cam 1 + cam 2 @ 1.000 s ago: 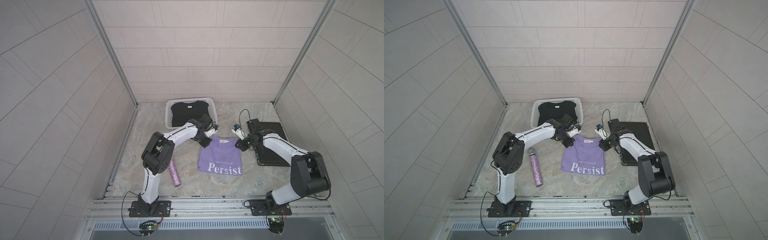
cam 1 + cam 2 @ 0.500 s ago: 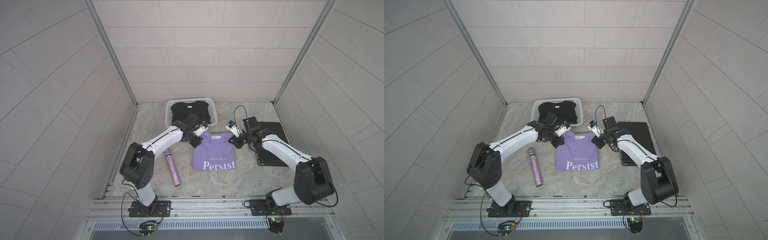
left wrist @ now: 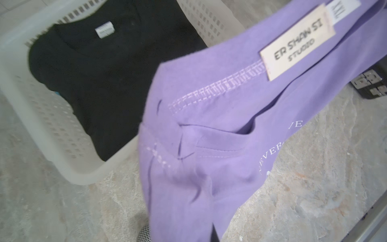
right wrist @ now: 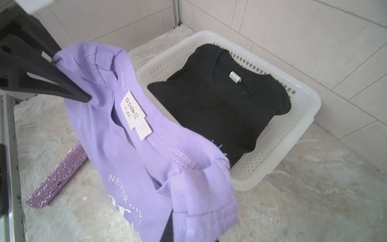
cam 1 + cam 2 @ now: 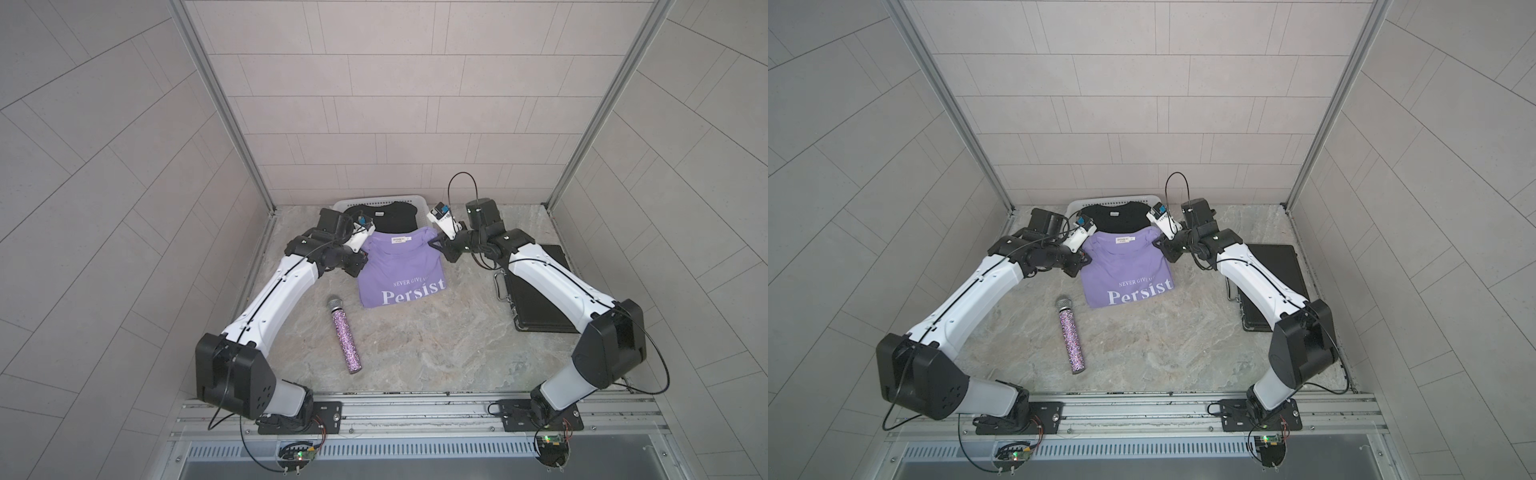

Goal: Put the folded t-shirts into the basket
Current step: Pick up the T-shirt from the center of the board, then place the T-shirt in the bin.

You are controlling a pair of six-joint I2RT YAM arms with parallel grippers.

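- In both top views a glittery purple microphone (image 5: 345,332) lies on the marbled surface (image 5: 415,357) beside my left arm. A flat black case (image 5: 540,299) lies partly under my right forearm. Both sit off to the sides of the shirt, apart from the basket.
- The white basket (image 5: 422,200) stands against the back wall, with a folded black shirt (image 5: 390,218) filling most of it.
- The lavender shirt (image 5: 399,270) is just in front of the basket. Its collar end overlaps the near rim in the picture, and the "Persist" hem points toward my bases.
- My left claw (image 5: 360,255) is clamped on the shirt's shoulder on my left side. My right claw (image 5: 436,243) is clamped on the opposite shoulder, and the collar is stretched between them.
- Both arms reach forward and bend inward, with the wrists close to the basket's front corners.
- In the left wrist view the lavender cloth is bunched close to the camera, with its cream label (image 3: 297,42) showing. The basket wall (image 3: 52,130) and the black shirt lie just beyond it. My own fingers are hidden under the fabric.
- In the right wrist view my black fingers (image 4: 62,83) pinch the raised shoulder corner. The shirt droops from there toward the surface. The basket rim (image 4: 314,100) is just beside it, and the microphone lies behind it.
- I cannot tell whether the hem touches the surface.
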